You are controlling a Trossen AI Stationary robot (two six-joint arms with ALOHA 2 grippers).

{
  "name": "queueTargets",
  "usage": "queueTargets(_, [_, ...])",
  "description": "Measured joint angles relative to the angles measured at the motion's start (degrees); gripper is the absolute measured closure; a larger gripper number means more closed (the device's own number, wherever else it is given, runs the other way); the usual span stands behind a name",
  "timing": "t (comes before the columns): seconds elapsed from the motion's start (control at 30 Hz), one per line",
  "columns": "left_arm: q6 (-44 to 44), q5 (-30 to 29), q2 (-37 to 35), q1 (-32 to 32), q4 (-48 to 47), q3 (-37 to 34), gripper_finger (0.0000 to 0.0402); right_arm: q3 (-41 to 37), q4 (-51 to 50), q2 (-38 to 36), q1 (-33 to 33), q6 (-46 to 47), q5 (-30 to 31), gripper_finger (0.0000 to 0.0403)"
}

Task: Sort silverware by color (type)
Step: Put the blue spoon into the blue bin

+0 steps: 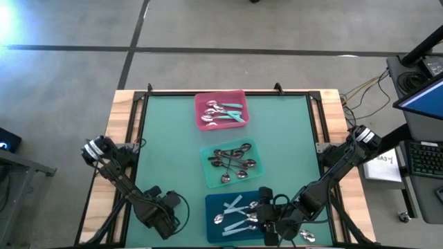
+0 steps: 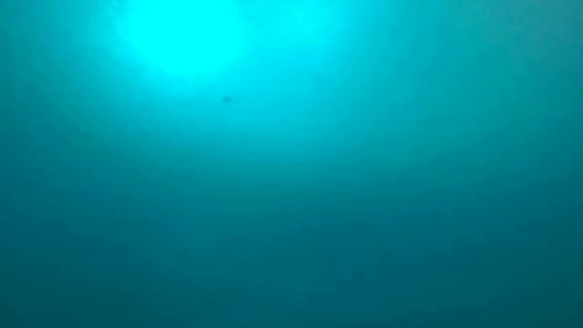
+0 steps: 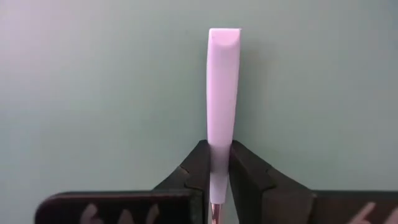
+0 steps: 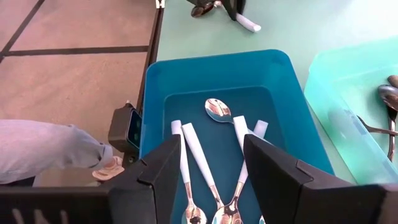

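Silverware is split among three trays, while one pale blue-handled spoon [image 3: 222, 93] is pinched by its handle between the nearly closed fingers [image 3: 199, 171] of the left gripper [image 1: 165, 211], low beside the dark-teal tray [image 1: 214, 235]. The right gripper [image 4: 211, 165] is held partly open and empty above that tray, over four pale-handled spoons [image 4: 205, 165]. The pink tray [image 1: 208, 100] and mint tray [image 1: 208, 169] lie farther up the table.

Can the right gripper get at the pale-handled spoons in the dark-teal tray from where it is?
Probably yes. The right gripper hangs open right over the dark-teal tray, and the pale-handled spoons lie uncovered on its floor with nothing between. The tray walls might crowd the outermost ones.
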Motion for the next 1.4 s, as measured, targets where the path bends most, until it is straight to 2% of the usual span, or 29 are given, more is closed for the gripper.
queueTargets(0.23, [0.44,-22.82,-0.24,0.13,1.10,3.06,0.0381,0.00,-0.12,0.00,0.00,1.66,0.02,0.0236])
queueTargets(0.37, [1.86,-34.96,-0.31,0.15,1.26,5.31,0.0381,0.00,-2.22,0.00,0.00,5.82,-1.66,0.0236])
queueTargets(0.43, [5.03,-40.12,-0.36,-0.03,1.88,7.22,0.0381,0.00,-4.05,0.00,0.00,8.89,-3.91,0.0236])
queueTargets(0.5, [10.68,-42.47,-0.37,-0.13,3.78,9.91,0.0381,0.00,-6.19,0.00,0.00,12.67,-7.02,0.0236])
queueTargets(0.67, [28.35,-43.12,-0.37,0.77,14.46,17.58,0.0381,0.00,-11.85,0.00,0.60,21.51,-15.26,0.0236])
queueTargets(0.8, [41.81,-43.15,-0.37,1.22,23.36,22.03,0.0381,0.00,-18.04,-0.07,2.11,25.90,-17.69,0.0236])
queueTargets(0.87, [45.55,-42.98,-0.39,1.57,26.02,22.83,0.0381,0.00,-22.29,-0.09,3.15,28.93,-18.16,0.0236])
queueTargets(1.1, [44.59,-41.53,-0.39,4.20,26.97,19.71,0.0374,-0.06,-33.88,-0.09,6.67,40.85,-19.56,0.0236])
queueTargets(1.4, [45.73,-31.77,-0.39,8.24,44.46,11.54,0.0355,-0.87,-33.76,0.04,8.87,48.33,-22.52,0.0236])
